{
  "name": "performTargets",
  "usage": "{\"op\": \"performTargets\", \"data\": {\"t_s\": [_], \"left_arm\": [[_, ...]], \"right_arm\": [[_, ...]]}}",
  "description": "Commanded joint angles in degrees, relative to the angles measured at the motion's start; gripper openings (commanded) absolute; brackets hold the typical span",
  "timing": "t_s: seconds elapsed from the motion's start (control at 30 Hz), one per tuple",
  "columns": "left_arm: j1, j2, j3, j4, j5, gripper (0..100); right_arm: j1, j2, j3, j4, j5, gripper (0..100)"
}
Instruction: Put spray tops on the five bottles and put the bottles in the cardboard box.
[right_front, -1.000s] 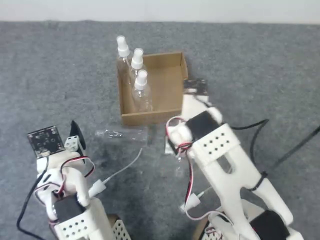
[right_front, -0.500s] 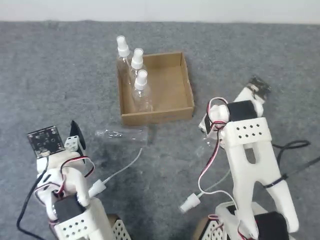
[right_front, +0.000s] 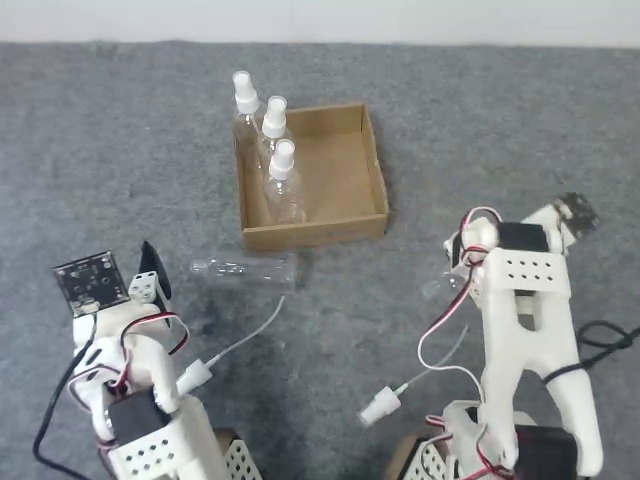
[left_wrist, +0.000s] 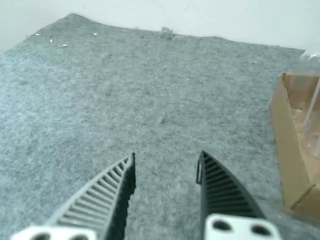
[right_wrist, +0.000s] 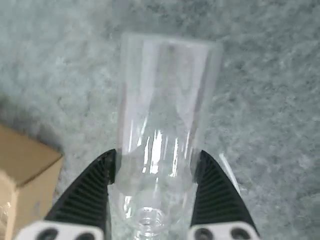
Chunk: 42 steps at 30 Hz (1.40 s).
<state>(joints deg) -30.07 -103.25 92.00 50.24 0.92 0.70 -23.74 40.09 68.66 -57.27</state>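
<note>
A cardboard box (right_front: 350, 215) sits at the middle back of the carpet. Three clear bottles with white spray tops (right_front: 283, 160) stand along its left wall. Another clear bottle (right_front: 245, 268), without a top, lies on the carpet in front of the box. My right gripper (right_wrist: 155, 172) is shut on a further clear, topless bottle (right_wrist: 162, 115), held low over the carpet to the right of the box's front, where the bottle (right_front: 438, 290) peeks out beside the right arm (right_front: 510, 275). My left gripper (left_wrist: 166, 167) stands open and holds nothing, at the near left.
Two loose white spray tops with thin tubes lie on the carpet, one (right_front: 195, 376) by the left arm and one (right_front: 378, 408) by the right arm's base. The box's corner (right_wrist: 25, 167) shows beside the held bottle. A box wall (left_wrist: 292, 150) stands off to the left gripper's side.
The right arm has swung to the right, away from the box's front right corner, with the bottle in its gripper. The left arm has kept still.
</note>
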Motion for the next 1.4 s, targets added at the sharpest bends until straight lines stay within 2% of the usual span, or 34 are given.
{"op": "performTargets", "data": {"t_s": [0.0,0.4,0.6,0.93,1.37], "left_arm": [[0.09,0.09,-0.13,-1.93,0.26,19],[0.09,0.09,-0.13,-1.93,0.26,19],[0.09,0.09,-0.13,-1.93,0.26,19],[0.09,0.09,-0.13,-1.93,0.26,19],[0.09,0.09,-0.13,-1.93,0.26,19]], "right_arm": [[1.71,-2.95,0.7,-3.21,-2.99,1.0],[1.54,-2.95,0.88,-3.12,-9.58,1.3],[1.19,-2.95,0.97,-2.77,-9.93,10.7],[-2.15,-2.95,3.16,-3.21,-11.69,19.2],[-5.14,-2.95,2.81,-4.88,-11.96,19.5]]}}
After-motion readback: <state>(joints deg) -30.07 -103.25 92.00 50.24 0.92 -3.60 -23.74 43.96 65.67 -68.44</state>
